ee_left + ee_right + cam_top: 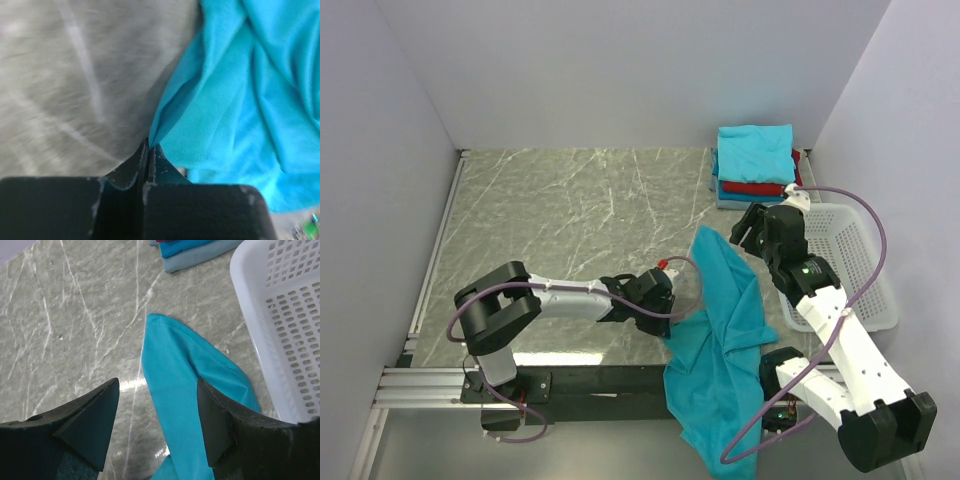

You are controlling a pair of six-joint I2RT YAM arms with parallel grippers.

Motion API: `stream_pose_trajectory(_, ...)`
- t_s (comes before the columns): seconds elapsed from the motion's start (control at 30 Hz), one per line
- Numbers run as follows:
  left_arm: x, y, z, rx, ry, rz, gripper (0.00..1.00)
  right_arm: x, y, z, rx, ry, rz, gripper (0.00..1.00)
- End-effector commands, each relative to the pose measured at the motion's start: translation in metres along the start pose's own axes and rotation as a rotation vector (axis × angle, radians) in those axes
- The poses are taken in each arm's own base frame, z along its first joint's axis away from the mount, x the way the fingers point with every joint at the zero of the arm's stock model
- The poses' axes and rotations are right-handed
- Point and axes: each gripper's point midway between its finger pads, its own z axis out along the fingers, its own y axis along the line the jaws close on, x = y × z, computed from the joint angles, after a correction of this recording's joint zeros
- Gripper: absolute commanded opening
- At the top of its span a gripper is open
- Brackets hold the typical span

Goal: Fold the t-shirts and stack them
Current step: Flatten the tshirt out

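Lab cell: bare white walls (620,70), marble-look table (570,220)

The loose t-shirt (725,330) is plain turquoise, with no print. The folded stack (756,170) has a turquoise top layer, red beneath it, then darker blue and pale grey-blue at the base. The basket (855,275) is white with a slotted lattice. The table (560,210) is grey-green marble-patterned with white veins. The left arm (570,298) and right arm (850,350) have white links and black joints. The left gripper (148,150) and right gripper (157,385) are black. The cables (875,250) are purple.

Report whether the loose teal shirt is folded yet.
Not folded: the teal shirt lies crumpled, hanging off the table, the left gripper shut on its edge.
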Motion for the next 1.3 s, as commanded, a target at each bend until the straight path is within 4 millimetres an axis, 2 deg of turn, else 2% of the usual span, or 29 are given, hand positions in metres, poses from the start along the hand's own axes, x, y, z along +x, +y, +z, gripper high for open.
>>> stream_pose_trajectory(0.0, -0.008, 0.033, -0.017, -0.185, -0.067, 0.002, 0.00, 0.000, 0.004, 0.001, -0.042, -0.007, -0.033, 0.70)
stream_pose_trajectory(0.13, -0.028, 0.072, -0.043, -0.304, -0.157, -0.073, 0.00, 0.011, 0.019, 0.006, -0.131, 0.037, -0.058, 0.70)
stream_pose_trajectory(0.17, -0.037, 0.090, -0.055, -0.328, -0.191, -0.109, 0.00, 0.015, 0.027, 0.007, -0.171, 0.057, -0.054, 0.70)
stream_pose_trajectory(0.2, -0.042, 0.099, -0.062, -0.342, -0.208, -0.131, 0.00, 0.019, 0.031, 0.009, -0.193, 0.072, -0.055, 0.70)
stream_pose_trajectory(0.27, -0.055, 0.129, -0.082, -0.387, -0.257, -0.190, 0.00, 0.022, 0.039, 0.014, -0.227, 0.079, -0.056, 0.74)
stream_pose_trajectory(0.33, -0.065, 0.148, -0.097, -0.418, -0.301, -0.228, 0.00, 0.032, 0.050, 0.016, -0.273, 0.112, -0.064, 0.76)
stream_pose_trajectory(0.47, -0.084, 0.203, -0.139, -0.554, -0.402, -0.337, 0.00, 0.043, 0.066, 0.034, -0.228, 0.167, -0.117, 0.78)
stream_pose_trajectory(0.53, -0.090, 0.220, -0.150, -0.586, -0.428, -0.363, 0.00, 0.046, 0.074, 0.041, -0.205, 0.174, -0.149, 0.78)
stream_pose_trajectory(0.57, -0.097, 0.235, -0.159, -0.610, -0.446, -0.390, 0.00, 0.060, 0.081, 0.050, -0.195, 0.215, -0.182, 0.78)
stream_pose_trajectory(0.6, -0.102, 0.242, -0.163, -0.618, -0.462, -0.403, 0.00, 0.053, 0.091, 0.054, -0.197, 0.205, -0.188, 0.78)
stream_pose_trajectory(0.63, -0.104, 0.250, -0.163, -0.620, -0.458, -0.418, 0.00, 0.054, 0.095, 0.059, -0.185, 0.212, -0.194, 0.78)
stream_pose_trajectory(0.67, -0.112, 0.265, -0.174, -0.632, -0.484, -0.452, 0.00, 0.058, 0.103, 0.070, -0.172, 0.234, -0.208, 0.78)
stream_pose_trajectory(0.73, -0.124, 0.278, -0.175, -0.604, -0.503, -0.466, 0.00, 0.060, 0.106, 0.082, -0.138, 0.249, -0.208, 0.78)
stream_pose_trajectory(0.77, -0.136, 0.290, -0.187, -0.603, -0.538, -0.494, 0.00, 0.063, 0.107, 0.094, -0.107, 0.263, -0.216, 0.78)
stream_pose_trajectory(0.83, -0.144, 0.303, -0.189, -0.601, -0.534, -0.513, 0.00, 0.065, 0.109, 0.104, -0.088, 0.269, -0.219, 0.78)
stream_pose_trajectory(0.87, -0.158, 0.309, -0.199, -0.602, -0.561, -0.508, 0.00, 0.068, 0.110, 0.114, -0.070, 0.280, -0.227, 0.78)
stream_pose_trajectory(0.9, -0.164, 0.313, -0.203, -0.607, -0.569, -0.504, 0.00, 0.068, 0.110, 0.119, -0.059, 0.279, -0.230, 0.78)
stream_pose_trajectory(0.93, -0.175, 0.322, -0.210, -0.621, -0.586, -0.503, 0.00, 0.077, 0.105, 0.127, -0.030, 0.306, -0.244, 0.78)
stream_pose_trajectory(0.97, -0.181, 0.327, -0.214, -0.628, -0.596, -0.504, 0.00, 0.072, 0.108, 0.131, -0.019, 0.295, -0.247, 0.78)
stream_pose_trajectory(1.03, -0.188, 0.342, -0.216, -0.649, -0.587, -0.508, 0.00, 0.080, 0.104, 0.141, 0.013, 0.321, -0.260, 0.78)
stream_pose_trajectory(1.07, -0.202, 0.350, -0.230, -0.664, -0.618, -0.517, 0.00, 0.076, 0.105, 0.144, 0.021, 0.314, -0.256, 0.78)
stream_pose_trajectory(1.1, -0.207, 0.356, -0.234, -0.671, -0.624, -0.521, 0.00, 0.076, 0.104, 0.146, 0.034, 0.313, -0.252, 0.78)
stream_pose_trajectory(1.13, -0.210, 0.366, -0.231, -0.679, -0.611, -0.526, 0.00, 0.076, 0.100, 0.150, 0.043, 0.318, -0.250, 0.78)
stream_pose_trajectory(1.17, -0.227, 0.373, -0.245, -0.681, -0.653, -0.523, 0.00, 0.076, 0.101, 0.152, 0.039, 0.321, -0.243, 0.78)
stream_pose_trajectory(1.2, -0.234, 0.375, -0.245, -0.658, -0.656, -0.518, 0.00, 0.076, 0.101, 0.153, 0.033, 0.327, -0.238, 0.78)
stream_pose_trajectory(1.23, -0.235, 0.382, -0.237, -0.649, -0.632, -0.530, 0.00, 0.079, 0.101, 0.154, 0.023, 0.345, -0.233, 0.78)
stream_pose_trajectory(1.27, -0.251, 0.383, -0.248, -0.636, -0.664, -0.524, 0.00, 0.081, 0.098, 0.155, 0.024, 0.351, -0.230, 0.78)
